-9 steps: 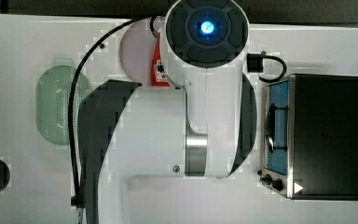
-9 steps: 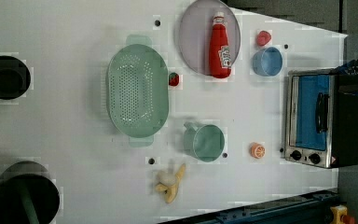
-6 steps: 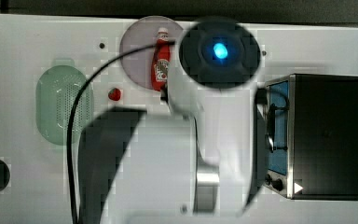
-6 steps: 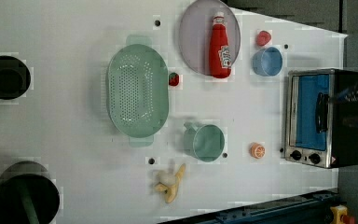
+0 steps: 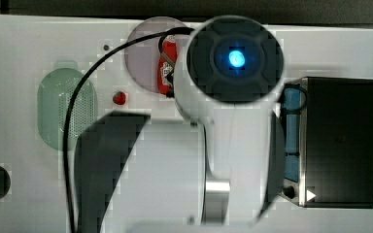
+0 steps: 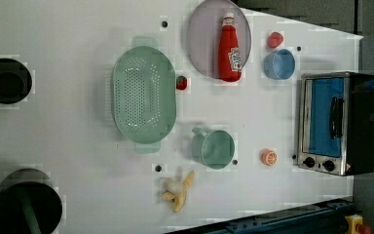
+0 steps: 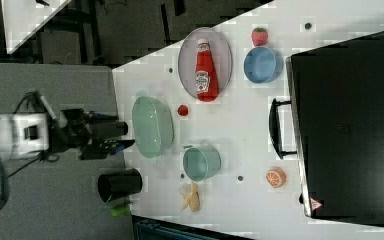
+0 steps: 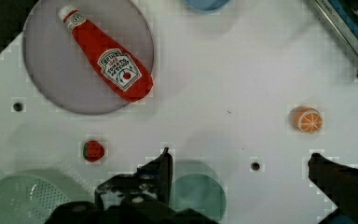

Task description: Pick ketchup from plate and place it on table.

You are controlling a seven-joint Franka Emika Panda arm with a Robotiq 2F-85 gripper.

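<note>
The ketchup (image 6: pixel 230 48), a small red bottle with a white-and-dark label, lies flat on the pale lilac plate (image 6: pixel 202 44) near the far edge of the white table (image 6: pixel 53 122). The right view has the ketchup (image 7: pixel 206 72) on the plate (image 7: pixel 222 47) too. In the top view my arm covers part of the ketchup (image 5: pixel 165 73) and the plate (image 5: pixel 143 53). The wrist view looks down on the ketchup (image 8: pixel 109 65) and plate (image 8: pixel 51 79) from well above. My gripper (image 8: pixel 240 161) is open wide and holds nothing. In the right view the gripper (image 7: pixel 125 137) hangs high above the table.
A green perforated basket (image 6: pixel 143 95) and a small red fruit (image 6: pixel 181 82) sit beside the plate. A blue bowl (image 6: pixel 278 64), a green cup (image 6: pixel 216 148), an orange slice (image 6: pixel 269 157), a banana (image 6: pixel 177 191) and a toaster oven (image 6: pixel 331 122) stand around.
In the top view my arm's head has shifted down and to the right, uncovering more of the plate and ketchup. The ketchup and other objects have not moved.
</note>
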